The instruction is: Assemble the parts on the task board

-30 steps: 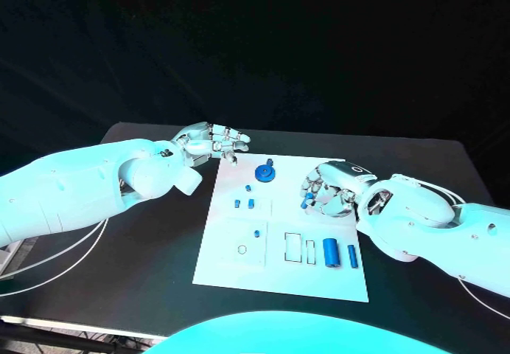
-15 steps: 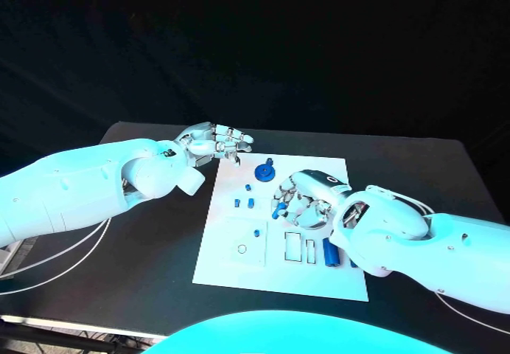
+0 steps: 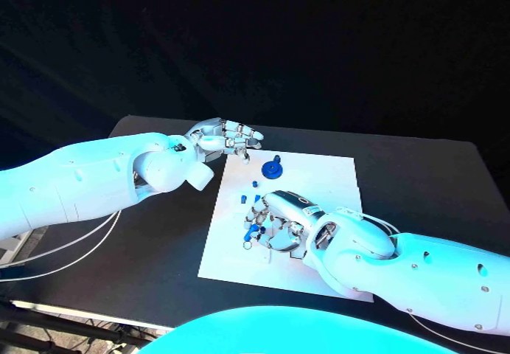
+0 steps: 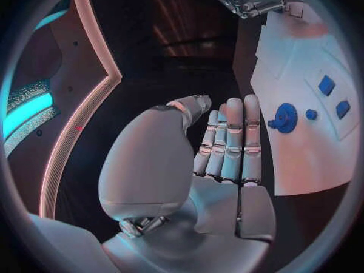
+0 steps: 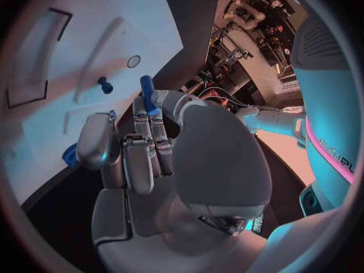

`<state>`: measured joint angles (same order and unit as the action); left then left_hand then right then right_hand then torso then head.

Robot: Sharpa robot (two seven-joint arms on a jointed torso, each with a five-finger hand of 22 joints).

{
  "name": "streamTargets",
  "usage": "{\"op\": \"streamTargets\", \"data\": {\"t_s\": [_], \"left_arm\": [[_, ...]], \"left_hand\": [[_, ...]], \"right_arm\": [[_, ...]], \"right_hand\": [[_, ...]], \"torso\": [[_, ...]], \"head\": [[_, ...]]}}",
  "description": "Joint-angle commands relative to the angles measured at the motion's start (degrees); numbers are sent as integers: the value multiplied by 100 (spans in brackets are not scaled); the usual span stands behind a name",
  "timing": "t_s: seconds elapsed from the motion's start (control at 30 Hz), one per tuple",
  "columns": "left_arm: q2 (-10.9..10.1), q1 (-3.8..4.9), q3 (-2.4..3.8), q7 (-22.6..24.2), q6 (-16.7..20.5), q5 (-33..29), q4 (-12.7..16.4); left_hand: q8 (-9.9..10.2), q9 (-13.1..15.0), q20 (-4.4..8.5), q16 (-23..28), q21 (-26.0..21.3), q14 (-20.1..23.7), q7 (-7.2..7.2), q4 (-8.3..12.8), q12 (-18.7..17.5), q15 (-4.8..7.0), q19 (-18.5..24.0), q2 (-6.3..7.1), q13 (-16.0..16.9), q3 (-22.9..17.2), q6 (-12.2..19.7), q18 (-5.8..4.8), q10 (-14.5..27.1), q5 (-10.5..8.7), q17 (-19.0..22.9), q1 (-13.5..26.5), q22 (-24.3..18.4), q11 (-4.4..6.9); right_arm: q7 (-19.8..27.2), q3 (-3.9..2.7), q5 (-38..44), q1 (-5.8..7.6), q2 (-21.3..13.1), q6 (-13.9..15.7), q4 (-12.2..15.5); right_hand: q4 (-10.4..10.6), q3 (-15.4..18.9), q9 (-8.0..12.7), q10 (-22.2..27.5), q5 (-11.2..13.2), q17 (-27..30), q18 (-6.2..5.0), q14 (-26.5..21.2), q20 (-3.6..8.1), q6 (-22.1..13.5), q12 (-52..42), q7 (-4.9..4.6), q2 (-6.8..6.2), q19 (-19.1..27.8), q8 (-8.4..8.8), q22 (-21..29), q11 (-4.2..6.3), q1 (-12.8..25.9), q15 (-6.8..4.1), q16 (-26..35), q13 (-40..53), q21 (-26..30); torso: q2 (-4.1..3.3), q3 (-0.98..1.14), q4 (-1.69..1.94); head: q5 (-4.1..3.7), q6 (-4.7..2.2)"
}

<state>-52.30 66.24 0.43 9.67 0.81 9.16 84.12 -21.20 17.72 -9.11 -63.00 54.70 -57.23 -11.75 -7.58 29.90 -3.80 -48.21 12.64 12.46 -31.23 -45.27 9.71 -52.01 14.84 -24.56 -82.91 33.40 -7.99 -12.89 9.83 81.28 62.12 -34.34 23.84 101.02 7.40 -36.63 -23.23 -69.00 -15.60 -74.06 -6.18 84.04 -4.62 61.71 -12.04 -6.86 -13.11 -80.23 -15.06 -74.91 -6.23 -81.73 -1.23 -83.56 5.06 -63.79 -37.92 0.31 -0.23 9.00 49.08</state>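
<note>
White task board [image 3: 319, 177] on black table [image 3: 149, 243]

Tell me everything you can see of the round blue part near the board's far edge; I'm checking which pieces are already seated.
The round blue part is a dark blue disc with a toothed-looking rim and a small knob or peg rising beside it. It looks like plastic. It sits on the white task board near its far edge, just beside the left hand, which does not touch it. In the left wrist view it lies to the right of the fingers. Whether it is fully seated cannot be told.
</note>
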Motion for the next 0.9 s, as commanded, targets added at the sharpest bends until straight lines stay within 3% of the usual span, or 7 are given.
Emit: {"op": "streamTargets", "data": {"t_s": [0.03,0.33,0.9], "left_arm": [[8,6,5,58,-102,-11,10],[6,7,5,55,-104,-11,12],[3,7,5,52,-110,-11,12]], "left_hand": [[-39,-5,-10,39,-19,19,-52,29,22,2,0,-36,-5,-6,40,84,45,28,9,0,0,-12],[-39,-5,-10,39,-19,19,-52,29,22,2,0,-36,-5,-6,40,84,45,28,9,0,0,-12],[-50,-9,-10,43,-15,21,-53,34,32,1,4,-40,-9,-8,43,83,47,30,12,3,4,-12]], "right_arm": [[97,12,23,-32,58,-93,-64],[-193,41,205,-119,183,-257,-204],[-576,56,710,-174,274,-368,-283]], "right_hand": [[-43,-13,-8,-361,-30,4,90,280,21,-8,1,-14,80,28,-36,-367,335,-1,-23,0,7,14],[-63,-17,-16,-362,-28,19,88,276,20,-13,9,-19,77,33,-39,-364,332,11,-20,7,10,26],[-124,-28,-31,-356,-25,42,85,270,17,-30,31,-25,59,43,-43,-362,327,30,-16,18,17,46]], "torso": [[2,-5,-1],[2,2,-6],[2,3,-7]], "head": [[34,20],[81,65],[78,62]]}}
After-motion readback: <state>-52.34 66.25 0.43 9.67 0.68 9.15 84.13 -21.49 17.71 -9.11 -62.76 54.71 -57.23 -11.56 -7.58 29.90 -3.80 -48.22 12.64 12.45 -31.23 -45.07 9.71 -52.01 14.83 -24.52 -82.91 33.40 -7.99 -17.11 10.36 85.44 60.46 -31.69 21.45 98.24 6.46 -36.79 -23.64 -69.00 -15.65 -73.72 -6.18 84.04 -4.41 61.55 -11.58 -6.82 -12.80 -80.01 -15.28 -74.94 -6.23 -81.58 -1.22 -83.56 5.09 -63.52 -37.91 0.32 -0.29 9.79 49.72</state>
